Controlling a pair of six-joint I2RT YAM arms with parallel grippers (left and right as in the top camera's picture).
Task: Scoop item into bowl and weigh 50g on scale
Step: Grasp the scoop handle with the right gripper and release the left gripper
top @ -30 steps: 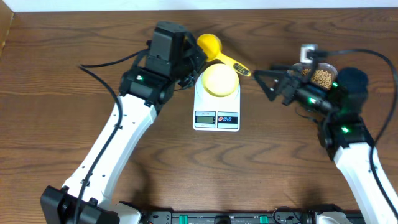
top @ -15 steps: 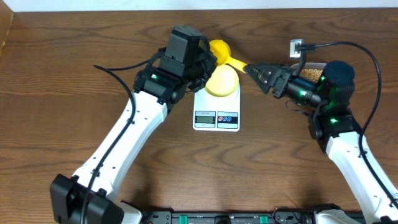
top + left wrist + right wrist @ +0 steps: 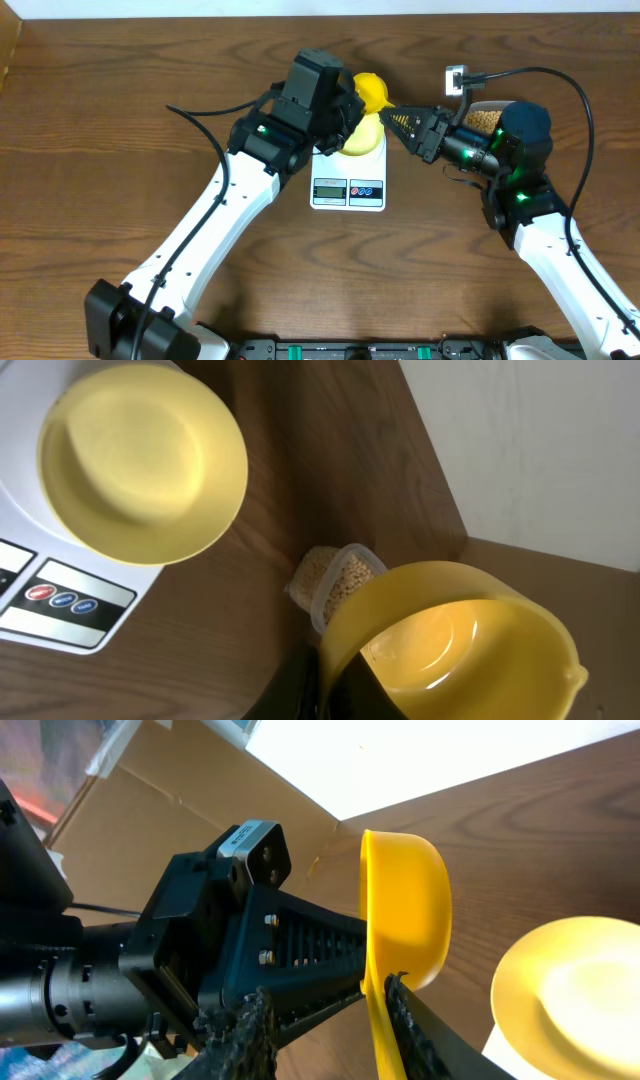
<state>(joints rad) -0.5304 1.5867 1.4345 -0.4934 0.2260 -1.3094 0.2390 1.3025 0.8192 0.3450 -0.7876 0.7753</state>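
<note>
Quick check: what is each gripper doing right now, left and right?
Left gripper: closed, holding the yellow scoop.
Right gripper: open, fingers on either side of the scoop's handle, not clamped.

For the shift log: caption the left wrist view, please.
Empty yellow scoop up close, empty bowl on the scale, bean tub behind the scoop.

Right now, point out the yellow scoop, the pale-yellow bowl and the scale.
yellow scoop (image 3: 450, 650), left wrist view, inside of its cup
pale-yellow bowl (image 3: 140, 460), left wrist view, inner floor
scale (image 3: 330, 189), overhead view, its grey display
</note>
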